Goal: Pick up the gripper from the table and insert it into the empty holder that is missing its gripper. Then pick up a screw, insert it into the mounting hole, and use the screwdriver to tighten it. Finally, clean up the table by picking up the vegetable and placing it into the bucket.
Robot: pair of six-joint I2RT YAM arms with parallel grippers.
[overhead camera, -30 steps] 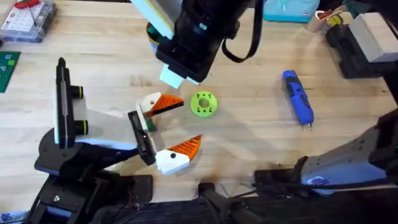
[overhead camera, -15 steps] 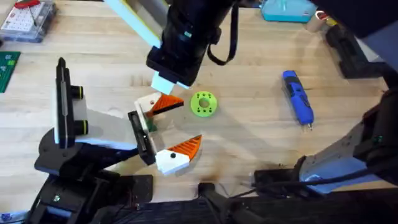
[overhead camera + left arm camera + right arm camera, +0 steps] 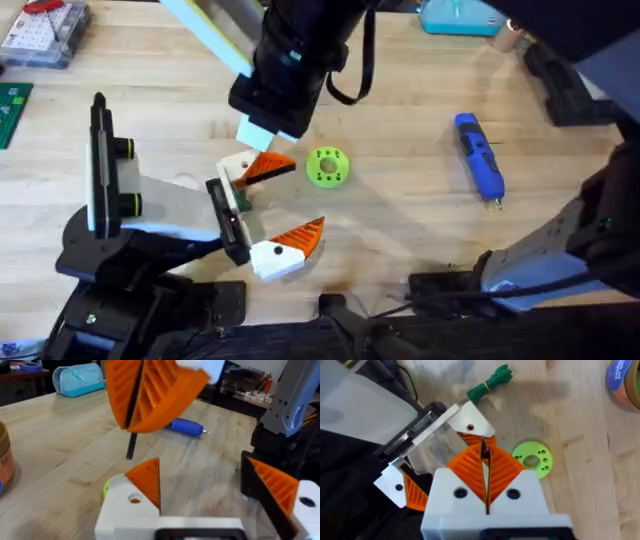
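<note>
As the gripper (image 3: 145, 482) already sits in the left arm's holder, step in hand: by my judgement, getting the screw into the mounting hole
Right gripper (image 3: 262, 135): reaches across the middle of the table (image 3: 400, 230); ribbed orange pads pressed together on the screw (image 3: 131, 446), a slim dark shaft hanging from between them
Left gripper (image 3: 200, 470): serves as the holder; its two fingers stand well apart, a ribbed orange piece on one side, a ribbed orange one on the other; nothing between them
Task's thing: white block base with the mounting hole (image 3: 134, 500) on its upper face; orange tip pointing toward the green disc (image 3: 328, 167)
Key relation: screw's long axis near upright, tip down; hole lies below the tip and slightly off its line, toward the left arm's base; still apart, not touching
Nearer arm: the right, directly above; the left only holds steady
Next move calls for: a small sideways correction, then a straight descent
Risk: a tilted shaft could skid off the block
Screwdriver (image 3: 480, 158): lying on the table, well apart on the right side
</note>
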